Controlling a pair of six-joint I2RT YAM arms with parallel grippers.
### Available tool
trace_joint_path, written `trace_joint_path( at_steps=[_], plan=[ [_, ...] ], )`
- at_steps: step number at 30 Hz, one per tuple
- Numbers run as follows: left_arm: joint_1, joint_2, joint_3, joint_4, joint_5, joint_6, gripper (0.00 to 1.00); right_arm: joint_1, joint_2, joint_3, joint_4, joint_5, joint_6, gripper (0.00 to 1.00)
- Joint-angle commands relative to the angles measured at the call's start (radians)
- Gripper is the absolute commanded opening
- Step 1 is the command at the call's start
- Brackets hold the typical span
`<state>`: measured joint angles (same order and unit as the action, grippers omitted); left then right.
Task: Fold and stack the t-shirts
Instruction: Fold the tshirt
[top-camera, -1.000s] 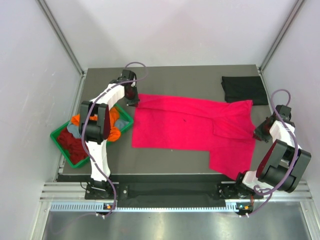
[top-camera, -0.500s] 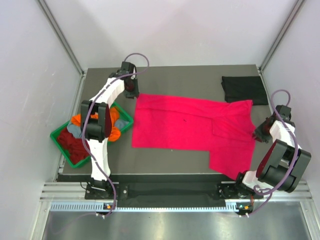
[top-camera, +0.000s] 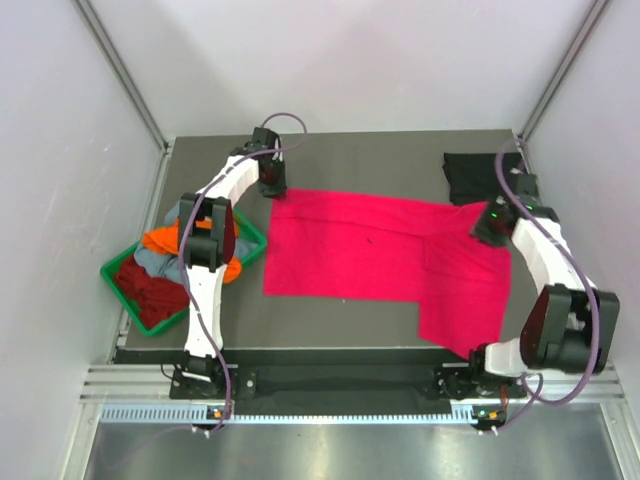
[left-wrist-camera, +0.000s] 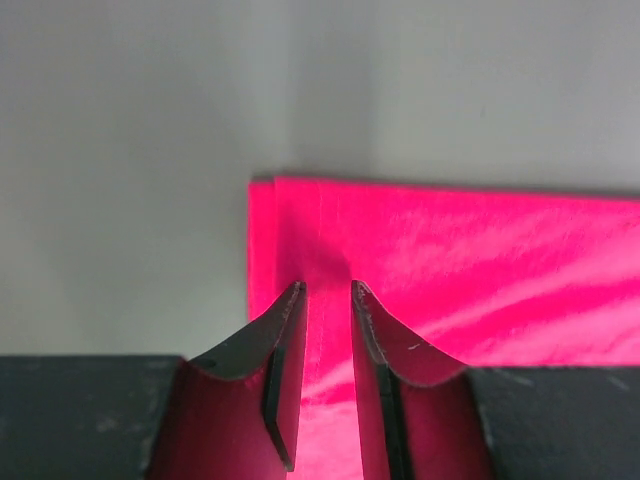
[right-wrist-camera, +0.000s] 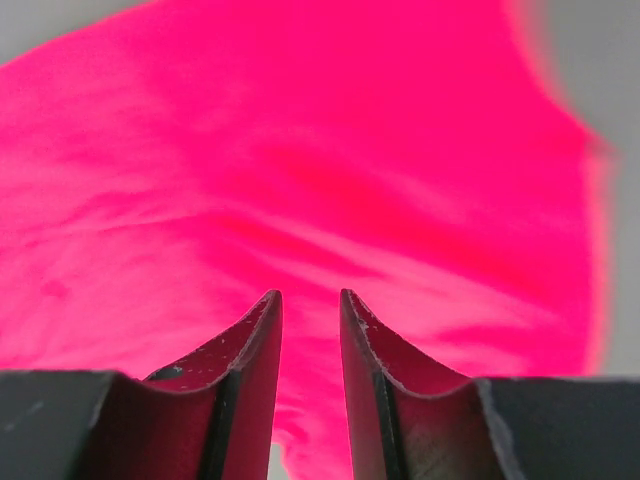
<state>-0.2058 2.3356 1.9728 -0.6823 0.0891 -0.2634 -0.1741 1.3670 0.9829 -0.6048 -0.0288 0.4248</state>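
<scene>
- Dark table (top-camera: 380, 160): pink-red t-shirt (top-camera: 370, 245) lies spread; judged soft, light, limp.
- Left gripper (left-wrist-camera: 325, 288): jaws narrowly parted, empty; hem corner just ahead suits pinching.
- Right gripper (right-wrist-camera: 310, 295): same, cloth beneath.

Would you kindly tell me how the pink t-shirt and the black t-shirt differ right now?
The pink t-shirt lies spread wide across the middle; the black t-shirt is folded into a small rectangle at the far right corner. Both lie flat on the table.
</scene>
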Motion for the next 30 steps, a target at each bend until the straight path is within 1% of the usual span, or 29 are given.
trace_joint_path(
  at_steps=[1, 2, 3, 5, 7, 13, 21, 30],
  plan=[
    [0.005, 0.048, 0.058, 0.006, -0.061, 0.001, 0.29, 0.142, 0.134, 0.132, 0.024, -0.019, -0.058, 0.3],
    [0.005, 0.054, 0.061, 0.004, -0.066, 0.003, 0.29, 0.221, 0.167, 0.155, 0.013, -0.013, -0.069, 0.3],
    [0.006, 0.059, 0.067, 0.004, -0.069, 0.004, 0.29, 0.254, 0.219, 0.184, 0.01, 0.012, -0.08, 0.3],
    [0.009, 0.074, 0.072, 0.006, -0.068, 0.006, 0.29, 0.338, 0.262, 0.209, 0.011, 0.048, -0.093, 0.3],
    [0.008, 0.083, 0.072, 0.01, -0.066, 0.007, 0.29, 0.383, 0.316, 0.23, 0.011, 0.081, -0.092, 0.29],
    [0.009, 0.087, 0.052, 0.021, -0.061, 0.009, 0.29, 0.442, 0.402, 0.229, 0.037, 0.118, -0.109, 0.28],
    [0.009, 0.094, 0.054, 0.024, -0.075, 0.016, 0.28, 0.469, 0.405, 0.189, 0.01, 0.257, -0.129, 0.27],
    [0.011, 0.099, 0.057, 0.021, -0.08, 0.026, 0.28, 0.469, 0.415, 0.157, 0.036, 0.233, -0.121, 0.25]
  ],
)
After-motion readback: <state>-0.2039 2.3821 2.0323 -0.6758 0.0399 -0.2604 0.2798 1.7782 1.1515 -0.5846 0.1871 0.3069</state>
